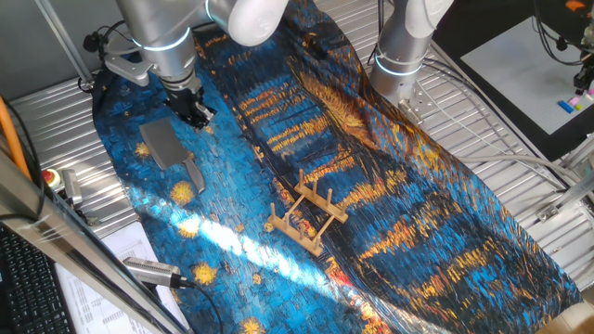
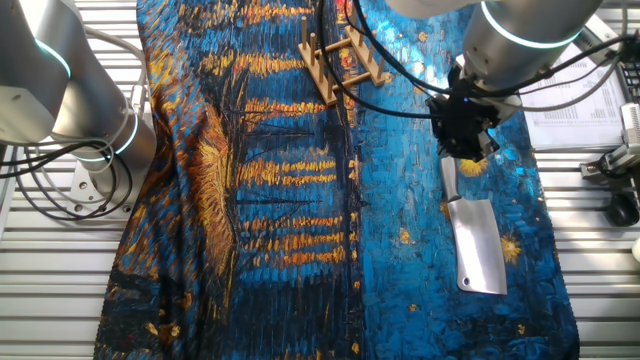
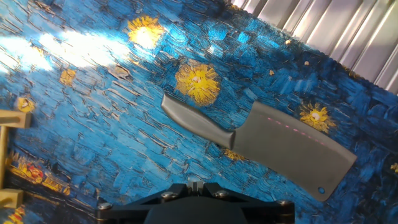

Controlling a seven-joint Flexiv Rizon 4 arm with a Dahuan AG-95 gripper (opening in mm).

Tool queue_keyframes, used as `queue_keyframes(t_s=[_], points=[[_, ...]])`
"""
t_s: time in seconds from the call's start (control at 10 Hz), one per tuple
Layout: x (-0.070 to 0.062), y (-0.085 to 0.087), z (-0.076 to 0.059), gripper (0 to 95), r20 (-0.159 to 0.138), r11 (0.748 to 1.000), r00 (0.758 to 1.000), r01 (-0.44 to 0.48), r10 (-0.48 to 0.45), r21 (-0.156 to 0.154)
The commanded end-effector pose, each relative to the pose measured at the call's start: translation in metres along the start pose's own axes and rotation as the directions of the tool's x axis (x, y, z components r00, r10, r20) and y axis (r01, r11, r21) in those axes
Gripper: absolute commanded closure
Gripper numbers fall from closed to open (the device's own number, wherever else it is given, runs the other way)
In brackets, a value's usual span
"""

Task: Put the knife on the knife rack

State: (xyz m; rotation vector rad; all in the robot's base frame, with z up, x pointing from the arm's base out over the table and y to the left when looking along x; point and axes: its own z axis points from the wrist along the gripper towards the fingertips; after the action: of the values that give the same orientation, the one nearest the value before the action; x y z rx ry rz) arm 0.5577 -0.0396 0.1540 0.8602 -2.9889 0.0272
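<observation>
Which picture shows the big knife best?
The hand view: the knife is biggest there, blade and handle both plain to see, lying flat on the blue cloth. Both fixed views show it too, only smaller, beside the dark tool.

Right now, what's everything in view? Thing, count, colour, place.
knife: 1, dull-grey blade, silvery handle, flat on the cloth, apart from the rack
knife rack: 1, light-brown wood, mid-cloth, nothing in it
cloth: 1, blue with orange and yellow swirls, covers the table
red button: 1, at the table edge
papers: white printed sheets, at the table edge
second arm: 1, silver-white, beside the cloth
gripper: 1, black, above the cloth near the knife's handle, holding nothing; opening unclear
</observation>
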Motion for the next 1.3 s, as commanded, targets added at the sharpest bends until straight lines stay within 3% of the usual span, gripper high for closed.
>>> queue_keyframes(t_s=[0.1,0.7,1.1,1.3], points=[[-0.0007,0.0000,-0.0004,95.0,0.002,1.000,1.000,-0.005,0.005,-0.003],[0.0004,0.0032,-0.0099,95.0,0.004,1.000,1.000,-0.003,0.003,-0.001],[-0.0001,0.0034,-0.0092,95.0,0.002,1.000,1.000,0.021,-0.021,0.003],[-0.0020,0.0010,-0.0023,95.0,0.018,0.996,0.995,0.093,-0.093,-0.006]])
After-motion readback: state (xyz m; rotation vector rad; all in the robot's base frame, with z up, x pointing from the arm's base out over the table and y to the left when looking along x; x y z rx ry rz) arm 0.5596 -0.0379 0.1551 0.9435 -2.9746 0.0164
